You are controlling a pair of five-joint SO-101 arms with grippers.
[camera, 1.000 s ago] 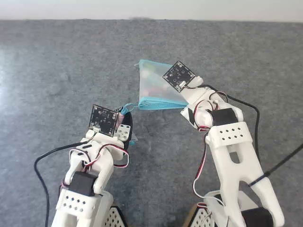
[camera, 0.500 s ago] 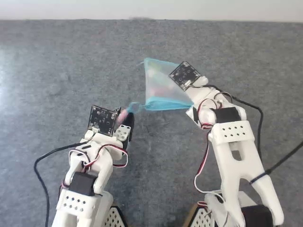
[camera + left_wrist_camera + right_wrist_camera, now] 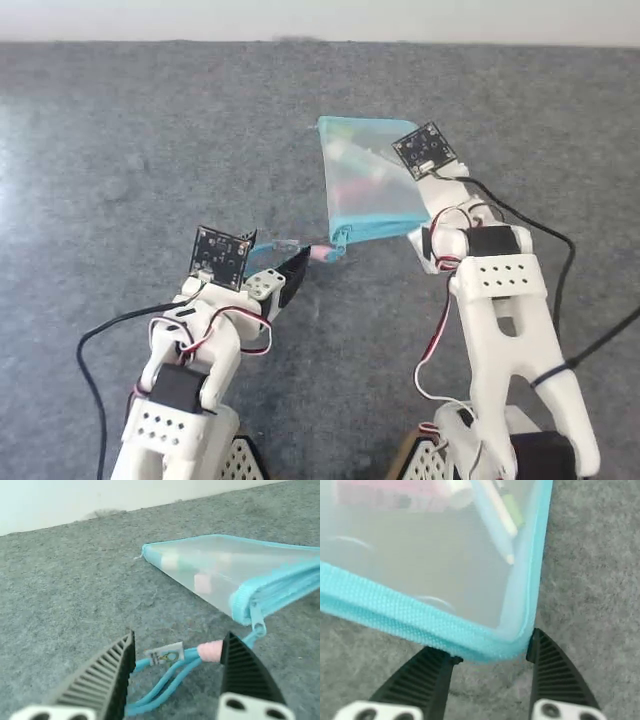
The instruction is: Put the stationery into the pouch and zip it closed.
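The pouch (image 3: 365, 190) lies on the grey table (image 3: 150, 120) toward its far edge, a little right of the middle, with stationery (image 3: 495, 510) inside and the zip seemingly drawn shut. The right gripper (image 3: 490, 645) stands with its jaws apart astride the pouch's near right corner. The left gripper (image 3: 180, 636), also spread, has the zip cord (image 3: 165, 680) lying between its jaws. The pouch looks light, limp and slippery, so the stiffer zip edge or the cord seems the surest hold

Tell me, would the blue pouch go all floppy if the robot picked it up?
Probably a bit floppy: the pouch has thin see-through walls with soft fabric edging. The stationery inside may stiffen it somewhat and shift about. Its smooth sides look slippery, so the zip cord is likely an easier hold.
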